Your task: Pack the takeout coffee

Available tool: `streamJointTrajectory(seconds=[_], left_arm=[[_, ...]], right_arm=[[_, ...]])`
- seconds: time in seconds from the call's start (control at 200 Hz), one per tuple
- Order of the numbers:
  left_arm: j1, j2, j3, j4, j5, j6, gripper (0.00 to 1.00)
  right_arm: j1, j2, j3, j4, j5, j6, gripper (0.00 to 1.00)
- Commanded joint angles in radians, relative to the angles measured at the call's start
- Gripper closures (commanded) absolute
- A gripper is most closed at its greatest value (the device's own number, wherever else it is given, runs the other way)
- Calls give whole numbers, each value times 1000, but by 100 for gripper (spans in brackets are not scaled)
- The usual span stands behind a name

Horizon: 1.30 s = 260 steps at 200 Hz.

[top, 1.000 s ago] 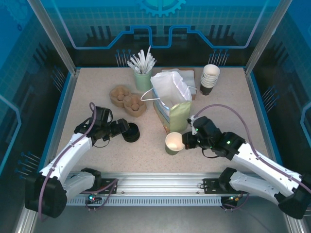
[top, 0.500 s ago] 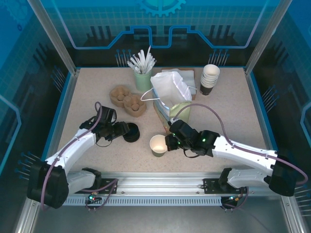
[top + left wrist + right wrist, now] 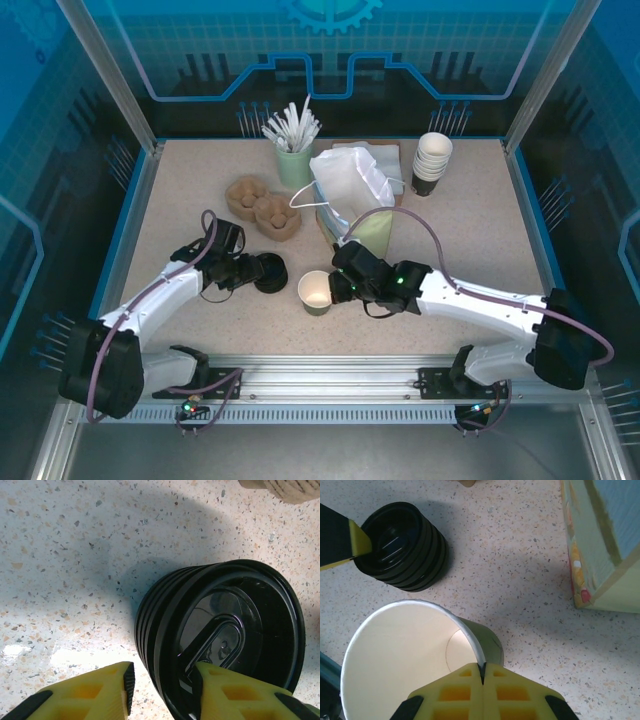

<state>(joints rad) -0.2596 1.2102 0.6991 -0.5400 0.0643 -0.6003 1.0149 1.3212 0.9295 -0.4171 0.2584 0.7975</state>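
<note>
The right gripper is pinched tight on the rim of the takeout coffee cup, one finger inside the wall and one outside. The pale green cup stands upright and open-topped near the front middle of the speckled table, just in front of a green box; whether its base touches the table I cannot tell. Just to its left sits a stack of black lids. The left gripper is part open, its yellow fingers straddling the stack's near rim, the outer one slightly clear of it.
</note>
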Motion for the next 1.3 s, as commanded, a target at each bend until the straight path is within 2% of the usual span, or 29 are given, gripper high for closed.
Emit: streamJointTrajectory(seconds=[0.0, 0.68, 1.045, 1.296], left_arm=[[-9, 6, 38, -6, -18, 14, 63], [-10, 43, 70, -11, -19, 19, 70], [-10, 51, 72, -12, -20, 19, 73], [-10, 60, 82, -18, -24, 23, 74]], right_arm=[[10, 28, 44, 10, 28, 18, 100], [-26, 125, 94, 23, 4, 4, 99], [-29, 155, 106, 27, -10, 9, 87], [-30, 149, 124, 8, -15, 2, 70]])
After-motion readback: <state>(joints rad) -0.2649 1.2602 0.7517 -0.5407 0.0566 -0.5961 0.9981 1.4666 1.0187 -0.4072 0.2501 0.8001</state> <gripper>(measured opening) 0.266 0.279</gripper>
